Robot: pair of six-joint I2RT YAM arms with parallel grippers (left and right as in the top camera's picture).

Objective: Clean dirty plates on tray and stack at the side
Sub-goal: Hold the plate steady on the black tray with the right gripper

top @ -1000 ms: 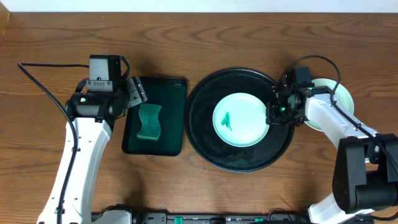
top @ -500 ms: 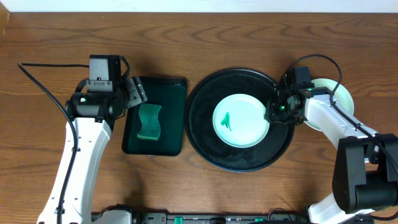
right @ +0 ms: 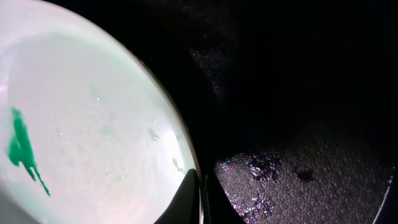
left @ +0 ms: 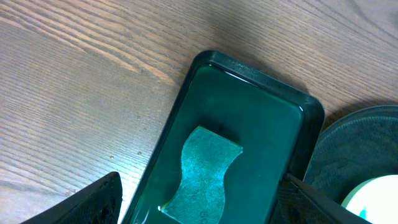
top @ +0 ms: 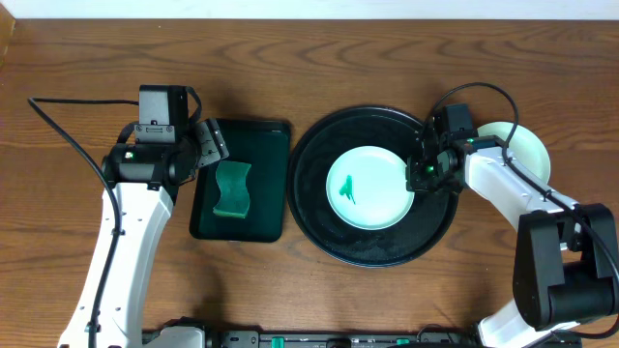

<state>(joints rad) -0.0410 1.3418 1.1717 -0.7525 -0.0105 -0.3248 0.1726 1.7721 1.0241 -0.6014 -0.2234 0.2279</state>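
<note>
A pale mint dirty plate (top: 366, 187) with a green smear lies in the round black tray (top: 319, 217). My right gripper (top: 416, 175) is shut on the plate's right rim; the right wrist view shows its fingers (right: 200, 199) pinching the rim of the plate (right: 81, 124) over the tray floor (right: 298, 112). Another pale plate (top: 527, 147) lies on the table right of the tray, partly hidden by the right arm. My left gripper (top: 215, 143) is open over the far left of the green tray; its fingers (left: 199, 205) are well above the sponge (left: 202, 168).
A rectangular dark green tray (top: 266, 193) left of the black tray holds a green sponge (top: 231, 188). The tray shows in the left wrist view (left: 261, 124), with the black tray's edge (left: 354, 143) at right. Bare wooden table surrounds everything.
My right gripper has shifted slightly left, and the plate it holds has slid a little left in the tray. The left arm has not moved.
</note>
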